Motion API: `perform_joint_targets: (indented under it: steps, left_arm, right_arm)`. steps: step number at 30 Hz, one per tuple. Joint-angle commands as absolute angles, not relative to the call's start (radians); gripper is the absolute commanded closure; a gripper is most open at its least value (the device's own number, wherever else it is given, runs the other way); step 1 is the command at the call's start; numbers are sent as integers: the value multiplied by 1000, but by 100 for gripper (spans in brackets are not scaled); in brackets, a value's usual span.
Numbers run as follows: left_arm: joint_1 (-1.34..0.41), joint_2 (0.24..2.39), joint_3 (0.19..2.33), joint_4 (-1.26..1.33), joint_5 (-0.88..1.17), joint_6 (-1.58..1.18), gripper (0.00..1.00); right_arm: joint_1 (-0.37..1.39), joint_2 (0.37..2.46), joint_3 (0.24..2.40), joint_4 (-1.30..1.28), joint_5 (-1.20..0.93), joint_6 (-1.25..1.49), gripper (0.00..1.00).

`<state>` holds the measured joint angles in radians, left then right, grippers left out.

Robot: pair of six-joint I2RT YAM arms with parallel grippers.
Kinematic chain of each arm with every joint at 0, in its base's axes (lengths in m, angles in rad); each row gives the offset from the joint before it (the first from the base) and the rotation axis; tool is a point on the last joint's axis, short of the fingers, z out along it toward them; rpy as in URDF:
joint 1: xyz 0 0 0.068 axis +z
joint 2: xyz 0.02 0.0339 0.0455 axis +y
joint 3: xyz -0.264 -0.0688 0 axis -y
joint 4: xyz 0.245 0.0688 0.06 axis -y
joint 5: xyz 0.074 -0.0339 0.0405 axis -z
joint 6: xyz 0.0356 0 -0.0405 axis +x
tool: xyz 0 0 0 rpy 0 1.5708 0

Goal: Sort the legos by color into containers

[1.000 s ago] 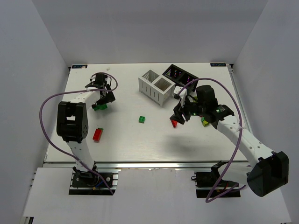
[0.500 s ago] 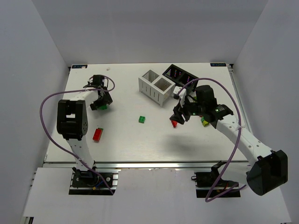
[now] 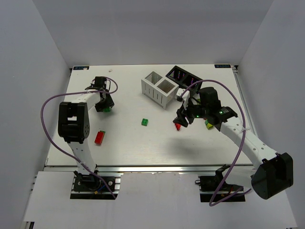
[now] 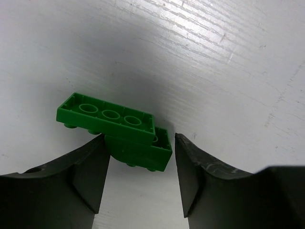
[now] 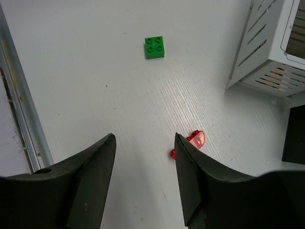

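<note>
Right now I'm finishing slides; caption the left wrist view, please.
Jaws of the left gripper straddle two overturned green plastic studded bricks overlapping on the white table.

No legible txt, labels or nos. on anything in view.

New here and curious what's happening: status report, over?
Left hand open, straddling two green legos. Right hand open, empty, near red lego. Nothing in the way.

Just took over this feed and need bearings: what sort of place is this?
Probably a lab robot test cell: a white table boxed in by plain panels, with a green toy brick and a slotted white bin laid out for sorting.
</note>
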<state>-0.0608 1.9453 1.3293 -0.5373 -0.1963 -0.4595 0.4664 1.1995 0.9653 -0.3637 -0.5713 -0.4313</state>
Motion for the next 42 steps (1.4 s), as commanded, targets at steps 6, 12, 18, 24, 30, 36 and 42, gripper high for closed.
perform_joint_targets:
  steps: [6, 12, 18, 24, 30, 36, 42]
  left_arm:
    - [-60, 1896, 1325, -488, -45, -370, 42]
    - [-61, 1901, 1315, -469, 123, -324, 48]
    - [-80, 1893, 1312, -465, 192, -282, 50]
    - [-101, 1872, 1302, -449, 238, -264, 51]
    - [-136, 1821, 1289, -431, 282, -252, 53]
    - [-222, 1708, 1269, -403, 330, -221, 53]
    - [-356, 1641, 1255, -393, 380, -149, 54]
  right_arm:
    - [471, 1204, 963, -342, -572, -451, 42]
    - [471, 1207, 963, -344, -572, -451, 42]
    - [471, 1210, 963, -345, -574, -451, 42]
    - [471, 1213, 965, -348, -575, -451, 42]
    - [471, 1221, 968, -341, -577, -430, 42]
    - [471, 1250, 977, -322, -607, -361, 42]
    - [469, 1267, 974, -276, -626, -198, 41]
